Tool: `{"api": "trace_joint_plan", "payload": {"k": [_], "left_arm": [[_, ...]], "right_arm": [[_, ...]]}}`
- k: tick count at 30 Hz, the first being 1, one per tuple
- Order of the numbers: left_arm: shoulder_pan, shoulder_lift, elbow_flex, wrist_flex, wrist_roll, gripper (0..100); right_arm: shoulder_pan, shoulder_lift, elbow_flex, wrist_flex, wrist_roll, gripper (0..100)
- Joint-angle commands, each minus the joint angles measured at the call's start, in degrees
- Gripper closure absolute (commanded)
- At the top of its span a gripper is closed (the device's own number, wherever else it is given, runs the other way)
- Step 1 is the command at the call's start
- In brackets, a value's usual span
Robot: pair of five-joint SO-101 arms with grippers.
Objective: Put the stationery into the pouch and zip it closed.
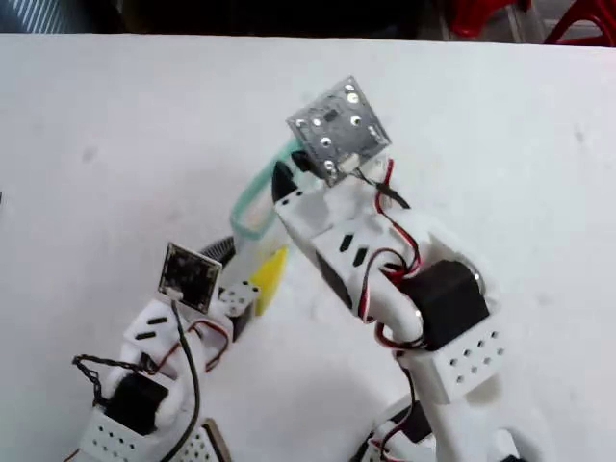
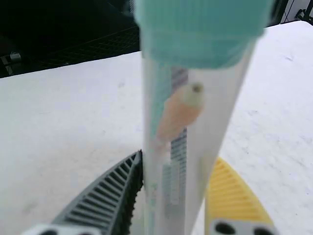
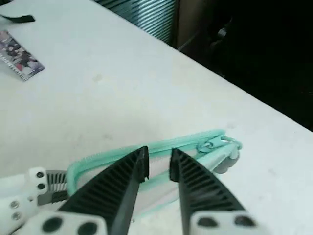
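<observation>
A clear pouch (image 1: 252, 207) with mint zipper trim stands off the table between both arms. My left gripper (image 1: 248, 255) is shut on its lower part; in the left wrist view the pouch (image 2: 195, 147) sits squeezed between the grey and yellow fingers, my gripper (image 2: 178, 161) around it. A peach-coloured pen-like item (image 2: 178, 110) shows inside through the clear wall. My right gripper (image 1: 284, 183) is at the pouch's upper edge. In the right wrist view its black fingers (image 3: 159, 157) stand open at the mint zipper rim (image 3: 107, 155), a short way from the zipper pull (image 3: 215, 143) at the far end.
A printed ruler-like strip (image 3: 19, 61) and a small black item (image 3: 19, 18) lie far off on the white table (image 1: 115, 125). Red chair legs (image 1: 568, 19) stand beyond the table's back edge. Open table surface surrounds both arms.
</observation>
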Motion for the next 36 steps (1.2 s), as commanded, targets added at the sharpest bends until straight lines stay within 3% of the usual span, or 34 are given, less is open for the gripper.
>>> {"api": "trace_joint_plan", "payload": {"k": [1, 5, 8, 18, 28, 31, 36], "left_arm": [[1.4, 0.3, -0.3, -0.9, -0.7, 79], [5.0, 0.3, -0.1, -0.9, -5.1, 79], [5.9, 0.3, 1.0, -1.8, -5.7, 79], [5.5, 0.3, 1.4, -3.8, -5.8, 79], [5.5, 0.3, 1.6, -3.7, -5.8, 79], [5.5, 0.3, 1.5, -3.7, -5.8, 79], [5.5, 0.3, 1.4, -3.7, -5.8, 79]], "right_arm": [[-3.1, 4.6, -13.9, 12.0, -5.8, 79.7], [0.3, 12.9, -30.6, 26.9, -19.2, 69.0], [4.1, 15.9, -31.4, 27.2, -24.2, 69.3], [2.9, 15.7, -21.2, 27.0, -25.1, 69.3], [1.1, 19.1, -33.8, 26.8, -28.0, 69.2], [-2.0, 19.7, -32.9, 26.7, -28.0, 69.2], [-0.7, 21.5, -32.0, 26.9, -27.7, 69.3]]}}
